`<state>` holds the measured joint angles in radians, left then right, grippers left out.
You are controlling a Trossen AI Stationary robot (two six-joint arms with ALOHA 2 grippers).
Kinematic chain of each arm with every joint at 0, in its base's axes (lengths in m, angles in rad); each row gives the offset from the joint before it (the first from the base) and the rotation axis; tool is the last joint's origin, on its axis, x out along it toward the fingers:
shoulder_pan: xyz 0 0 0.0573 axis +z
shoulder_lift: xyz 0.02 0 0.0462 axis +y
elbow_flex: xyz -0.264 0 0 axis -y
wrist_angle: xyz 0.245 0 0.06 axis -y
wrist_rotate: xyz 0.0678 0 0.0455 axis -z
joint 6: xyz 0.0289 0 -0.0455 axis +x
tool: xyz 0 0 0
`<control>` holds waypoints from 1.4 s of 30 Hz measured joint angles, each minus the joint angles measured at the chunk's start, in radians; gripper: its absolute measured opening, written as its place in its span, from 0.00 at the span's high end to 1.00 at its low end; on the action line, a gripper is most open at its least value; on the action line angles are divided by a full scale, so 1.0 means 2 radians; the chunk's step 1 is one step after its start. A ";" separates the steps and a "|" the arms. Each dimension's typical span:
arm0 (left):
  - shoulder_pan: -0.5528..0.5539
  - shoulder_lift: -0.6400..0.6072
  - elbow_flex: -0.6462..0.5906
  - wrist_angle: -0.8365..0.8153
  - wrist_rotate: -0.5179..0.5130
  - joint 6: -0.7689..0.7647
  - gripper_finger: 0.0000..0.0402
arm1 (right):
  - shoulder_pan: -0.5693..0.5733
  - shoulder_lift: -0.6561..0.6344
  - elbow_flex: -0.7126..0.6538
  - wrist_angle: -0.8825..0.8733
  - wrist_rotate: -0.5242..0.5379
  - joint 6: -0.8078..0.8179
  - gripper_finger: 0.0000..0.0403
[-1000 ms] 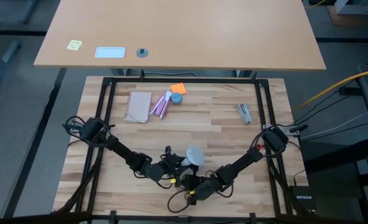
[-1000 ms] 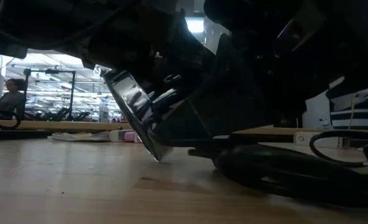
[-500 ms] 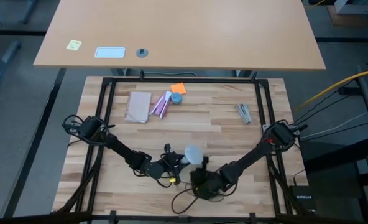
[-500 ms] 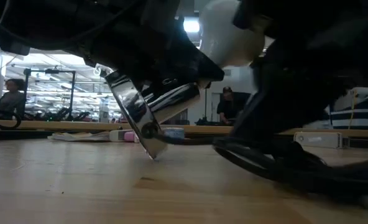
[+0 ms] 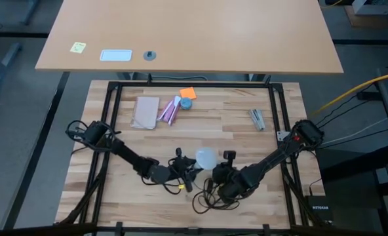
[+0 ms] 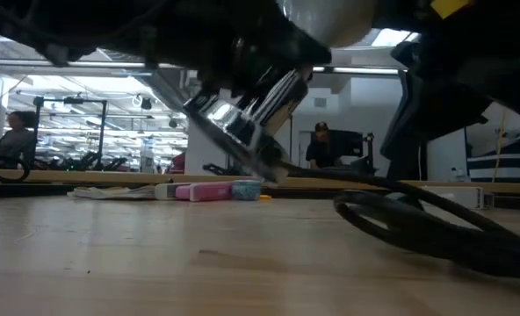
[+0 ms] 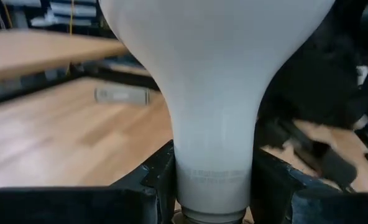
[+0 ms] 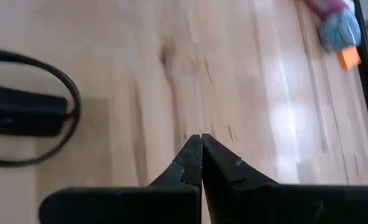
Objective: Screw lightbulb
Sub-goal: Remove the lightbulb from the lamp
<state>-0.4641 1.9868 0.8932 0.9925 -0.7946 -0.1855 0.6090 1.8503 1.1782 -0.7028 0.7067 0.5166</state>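
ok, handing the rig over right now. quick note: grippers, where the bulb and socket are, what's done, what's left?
Left gripper: part open, gripping the lightbulb at its narrow neck, held off the table near the front middle.
Right gripper: shut, empty, over bare wood just right of the bulb.
Silvery socket: tilted, lifted clear of the table at the bulb's base; its dark cord trails loose on the wood.
Done: bulb picked up and sitting at the socket.
Left: whether it is threaded home cannot be seen; check, finish screwing, set down.
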 joint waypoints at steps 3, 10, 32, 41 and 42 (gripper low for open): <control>0.008 0.000 0.003 0.033 0.000 0.031 0.65 | 0.000 0.000 0.000 -0.021 -0.002 0.019 0.99; 0.010 -0.003 0.009 0.068 -0.001 0.080 0.65 | 0.000 0.000 -0.001 -0.027 -0.005 0.028 0.99; 0.016 -0.133 0.008 -0.315 -0.170 -0.079 0.65 | 0.000 -0.014 -0.001 -0.046 -0.010 0.027 0.99; 0.077 -0.152 0.007 -0.646 0.028 -0.360 0.65 | -0.027 -0.014 -0.001 -0.041 -0.013 -0.011 0.99; 0.083 -0.151 0.007 -0.653 0.038 -0.361 0.65 | -0.033 -0.014 -0.001 -0.041 -0.013 -0.021 0.99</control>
<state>-0.2983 1.6845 0.9080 -0.3138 -0.7179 -0.9070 0.5437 1.8217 1.1763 -0.7839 0.6809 0.4755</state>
